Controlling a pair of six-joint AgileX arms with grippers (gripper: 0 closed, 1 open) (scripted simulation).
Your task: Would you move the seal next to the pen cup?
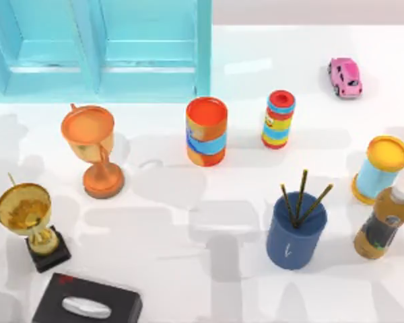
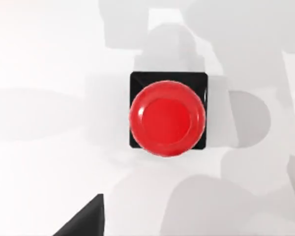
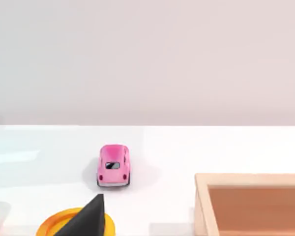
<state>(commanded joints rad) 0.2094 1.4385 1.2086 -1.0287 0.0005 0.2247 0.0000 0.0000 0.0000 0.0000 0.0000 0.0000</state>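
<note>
The left wrist view looks straight down on the seal [image 2: 167,117], its red knob upright on the black square base, standing free on the white table [image 2: 44,147]. A dark fingertip [image 2: 83,221] of the left gripper shows apart from the seal; whether the pincer is released or clenched cannot be told. In the top view the pen cup [image 1: 296,232] stands upright, with an amber bottle [image 1: 384,221] beside it and an orange can [image 1: 206,131] farther off.

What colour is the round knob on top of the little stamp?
Glossy red, on a black square base; the seal shows best in the left wrist view, seen from straight above.
</note>
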